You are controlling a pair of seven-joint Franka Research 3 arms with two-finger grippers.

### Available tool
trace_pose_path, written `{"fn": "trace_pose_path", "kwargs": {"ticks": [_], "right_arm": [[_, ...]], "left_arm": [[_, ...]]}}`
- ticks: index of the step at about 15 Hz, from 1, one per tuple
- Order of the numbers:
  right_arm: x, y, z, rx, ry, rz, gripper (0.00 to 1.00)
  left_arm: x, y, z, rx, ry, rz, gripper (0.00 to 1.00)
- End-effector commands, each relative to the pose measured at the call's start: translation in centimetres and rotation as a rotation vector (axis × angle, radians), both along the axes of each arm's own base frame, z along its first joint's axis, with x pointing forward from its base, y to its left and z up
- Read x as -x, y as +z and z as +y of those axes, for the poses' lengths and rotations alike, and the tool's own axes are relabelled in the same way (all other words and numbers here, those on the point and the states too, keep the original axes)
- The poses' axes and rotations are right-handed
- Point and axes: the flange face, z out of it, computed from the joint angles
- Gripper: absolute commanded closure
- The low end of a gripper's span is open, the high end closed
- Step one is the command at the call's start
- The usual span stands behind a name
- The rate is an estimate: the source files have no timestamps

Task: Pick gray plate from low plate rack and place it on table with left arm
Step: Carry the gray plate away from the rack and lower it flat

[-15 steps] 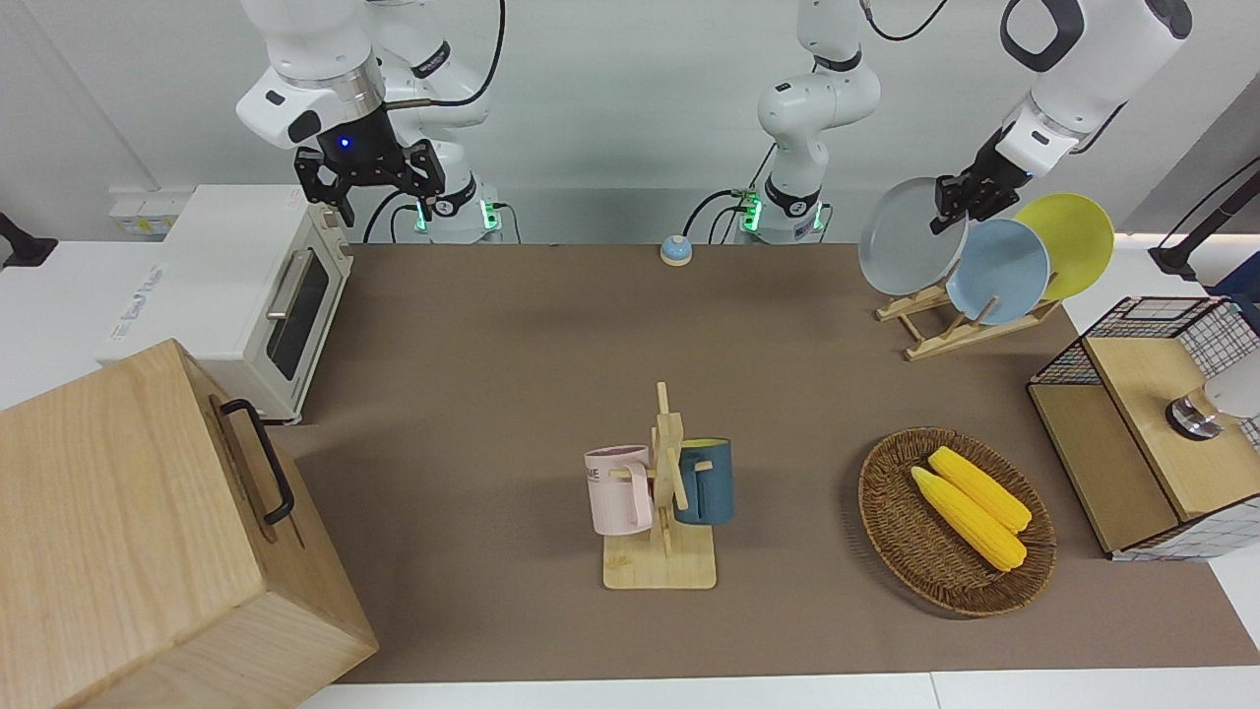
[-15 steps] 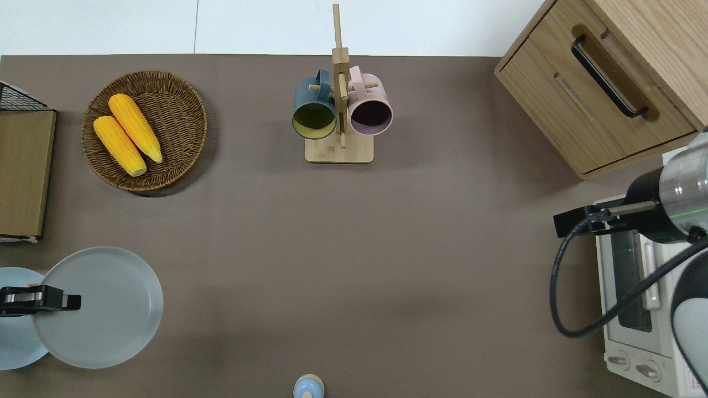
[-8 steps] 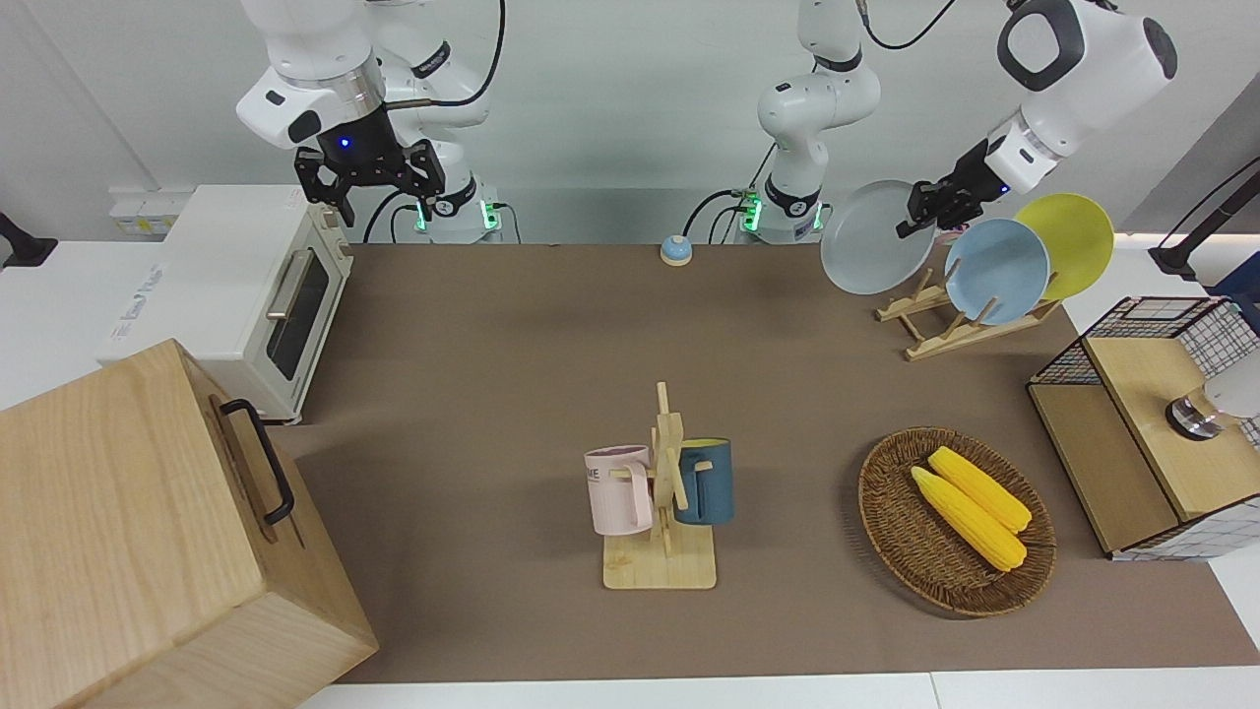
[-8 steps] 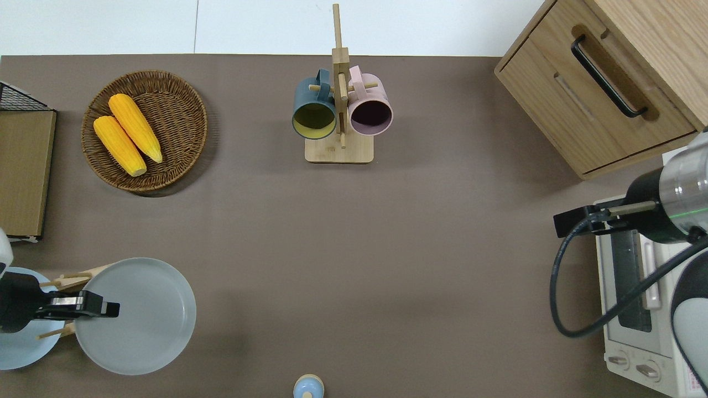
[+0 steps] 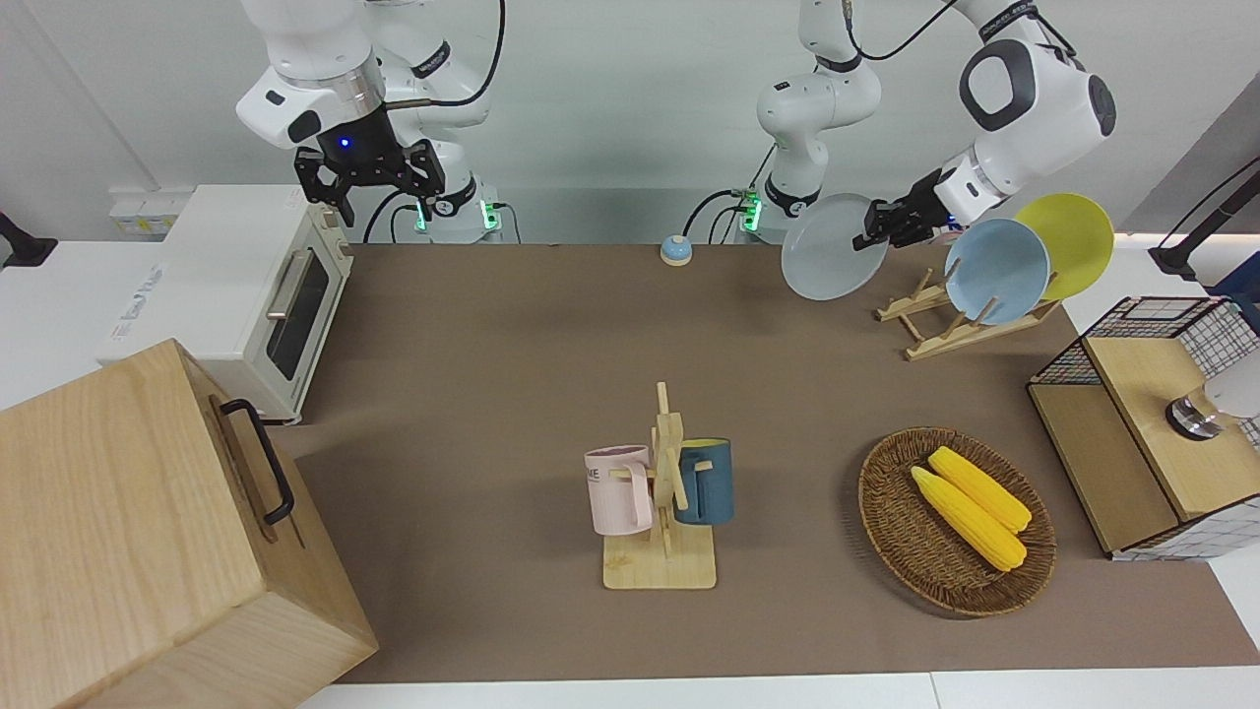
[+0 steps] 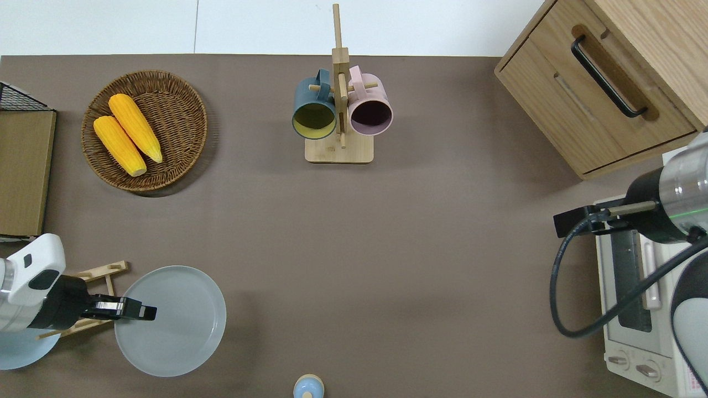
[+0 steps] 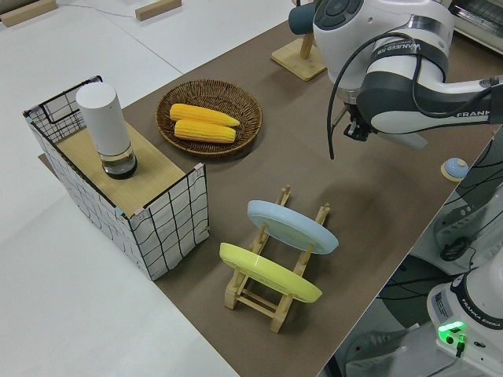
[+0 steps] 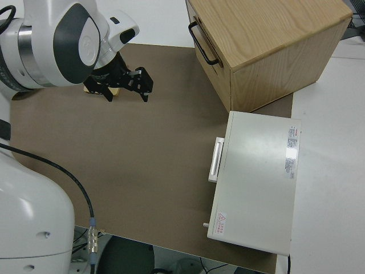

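My left gripper [image 5: 876, 225] is shut on the rim of the gray plate [image 5: 822, 251] and holds it tilted in the air. In the overhead view the left gripper [image 6: 145, 312] and the gray plate [image 6: 177, 326] are over bare table [image 6: 387, 249], just beside the low plate rack [image 6: 99, 273] toward the right arm's end. The low plate rack [image 5: 945, 330] stands on the table and holds a sky-blue plate [image 5: 996, 271] and a yellow plate [image 5: 1068, 236]. My right gripper [image 5: 369, 187] is open, empty and parked.
A small blue bell [image 6: 308, 387] sits near the robots' edge, close to the held plate. A wicker basket with corn [image 6: 145, 130], a mug stand with two mugs [image 6: 340, 119], a wire-and-wood box [image 5: 1147, 423], a wooden cabinet [image 5: 148, 532] and a toaster oven [image 5: 246, 295] stand on or beside the table.
My left gripper has carried the gray plate off the rack and sideways toward the right arm's end of the table, a little lower. The right arm has not moved.
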Motion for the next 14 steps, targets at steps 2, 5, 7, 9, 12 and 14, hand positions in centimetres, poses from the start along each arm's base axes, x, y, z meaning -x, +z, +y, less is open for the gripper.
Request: {"fn": "trace_pose_path", "kwargs": {"ticks": [2,5,7,9,12,14], "right_arm": [[0.2,0.3,-0.1,-0.009,-0.002,0.006,0.011],[0.2,0.3,-0.1,-0.009,-0.003,0.006,0.011],[0.2,0.3,-0.1,-0.009,-0.003,0.006,0.013],[0.2,0.3,-0.1,-0.009,-0.002,0.006,0.011],[0.2,0.3,-0.2,-0.009,-0.003,0.006,0.011],[0.2,0.3,-0.1,-0.009,-0.002,0.006,0.013]], "left_arm": [[0.0,-3.4,-2.1,0.014,-0.037,-0.049,1.0],[0.2,-5.8,-4.0,0.018,-0.038,-0.055,1.0],[0.1,-7.2,-5.0,0.026,-0.052,-0.057,1.0],[-0.3,-8.9,-5.5,0.026,-0.075,-0.056,1.0],[-0.8,-10.1,-5.1,0.023,-0.086,-0.071,1.0],[-0.9,-10.3,-5.0,0.017,-0.083,-0.08,1.0]]}}
